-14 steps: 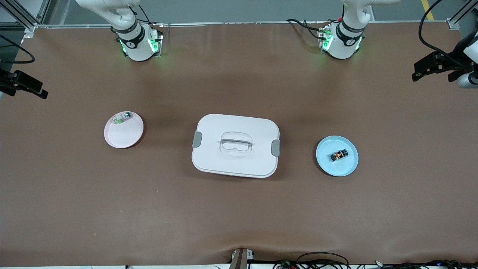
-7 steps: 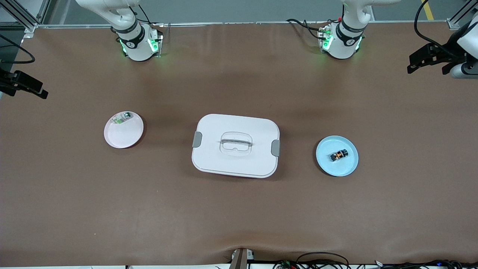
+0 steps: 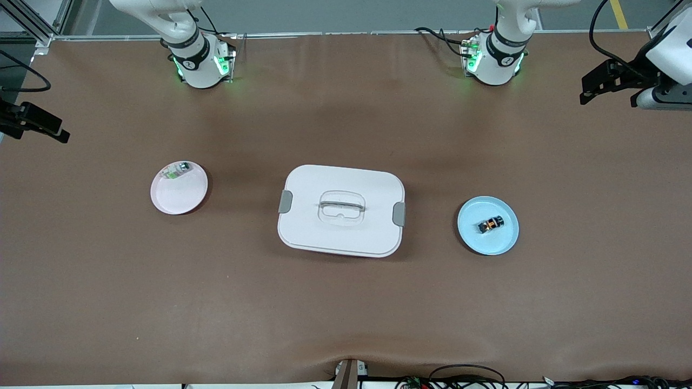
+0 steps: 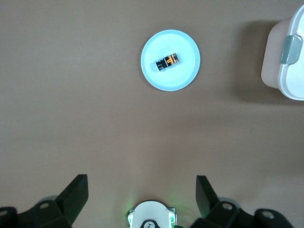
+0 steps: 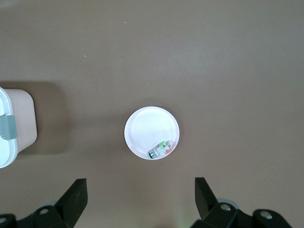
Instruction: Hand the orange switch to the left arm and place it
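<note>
The left gripper (image 3: 593, 92) is drifting in from the left arm's end of the table over the last second, fingers spread wide and holding nothing. That looks like the start of a reach for the orange switch (image 3: 491, 223), lying on the blue plate (image 3: 503, 246) beside the box (image 3: 341, 209) (lid clipped). The right gripper (image 3: 46, 129) is waiting, parked high near the table's edge at its own arm's end, also spread and empty.
</note>
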`<state>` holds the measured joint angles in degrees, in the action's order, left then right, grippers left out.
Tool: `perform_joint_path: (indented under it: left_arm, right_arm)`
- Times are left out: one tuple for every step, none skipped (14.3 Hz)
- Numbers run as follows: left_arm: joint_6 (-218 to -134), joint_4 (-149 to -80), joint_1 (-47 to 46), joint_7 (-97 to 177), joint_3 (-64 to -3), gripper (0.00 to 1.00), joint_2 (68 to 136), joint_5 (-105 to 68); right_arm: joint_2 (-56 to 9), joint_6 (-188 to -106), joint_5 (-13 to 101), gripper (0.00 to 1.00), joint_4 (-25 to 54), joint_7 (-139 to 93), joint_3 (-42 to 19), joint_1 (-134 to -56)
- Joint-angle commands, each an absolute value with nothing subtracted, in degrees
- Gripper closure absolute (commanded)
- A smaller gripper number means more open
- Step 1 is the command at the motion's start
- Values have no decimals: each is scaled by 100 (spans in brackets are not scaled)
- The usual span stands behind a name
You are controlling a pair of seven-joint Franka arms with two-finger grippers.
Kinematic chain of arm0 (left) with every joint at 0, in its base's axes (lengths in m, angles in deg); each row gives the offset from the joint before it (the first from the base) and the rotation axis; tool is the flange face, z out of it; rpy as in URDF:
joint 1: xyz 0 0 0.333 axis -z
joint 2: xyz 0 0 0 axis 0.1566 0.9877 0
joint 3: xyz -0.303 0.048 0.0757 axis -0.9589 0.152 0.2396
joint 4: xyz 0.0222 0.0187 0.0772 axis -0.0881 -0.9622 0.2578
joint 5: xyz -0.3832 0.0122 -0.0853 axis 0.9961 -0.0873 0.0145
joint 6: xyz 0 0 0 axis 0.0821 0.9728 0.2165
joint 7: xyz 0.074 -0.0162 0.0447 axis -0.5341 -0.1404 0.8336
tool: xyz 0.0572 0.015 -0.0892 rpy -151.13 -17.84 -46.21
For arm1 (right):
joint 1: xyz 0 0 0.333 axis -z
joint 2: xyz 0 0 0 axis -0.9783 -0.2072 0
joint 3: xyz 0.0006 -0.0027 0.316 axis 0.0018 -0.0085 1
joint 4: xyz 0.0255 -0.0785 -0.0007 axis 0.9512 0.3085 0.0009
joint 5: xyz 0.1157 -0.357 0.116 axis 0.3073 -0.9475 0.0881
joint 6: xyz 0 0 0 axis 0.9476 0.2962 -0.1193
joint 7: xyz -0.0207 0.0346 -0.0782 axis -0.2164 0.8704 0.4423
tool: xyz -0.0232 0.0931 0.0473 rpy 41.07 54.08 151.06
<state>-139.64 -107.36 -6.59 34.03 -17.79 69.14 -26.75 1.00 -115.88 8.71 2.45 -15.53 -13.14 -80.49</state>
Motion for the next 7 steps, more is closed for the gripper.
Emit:
perform_joint_path:
  left_arm:
    - [-13982,-10469,-672,3420,-1769,0,7086,-2666]
    - [-13982,-10443,-672,3429,-1760,0,7104,-2674]
    - [-13982,-10382,-672,3420,-1760,0,7139,-2692]
    - [-13982,-10372,-655,3429,-1760,0,7165,-2718]
    - [-13982,-10355,-646,3438,-1769,0,7166,-2718]
    - [-13982,-10337,-628,3447,-1769,0,7183,-2718]
    - [-13982,-10328,-620,3438,-1769,0,7227,-2718]
  right_arm:
    - [76,-11565,772,0,168,-1517,-1234,-7997]
    - [76,-11565,772,0,168,-1517,-1234,-7989]
    - [76,-11565,772,0,168,-1517,-1234,-7989]
    - [76,-11565,772,0,168,-1517,-1234,-7989]
    - [76,-11565,772,0,168,-1517,-1234,-7989]
    - [76,-11565,772,0,168,-1517,-1234,-7989]
    - [76,-11565,772,0,168,-1517,-1234,-7980]
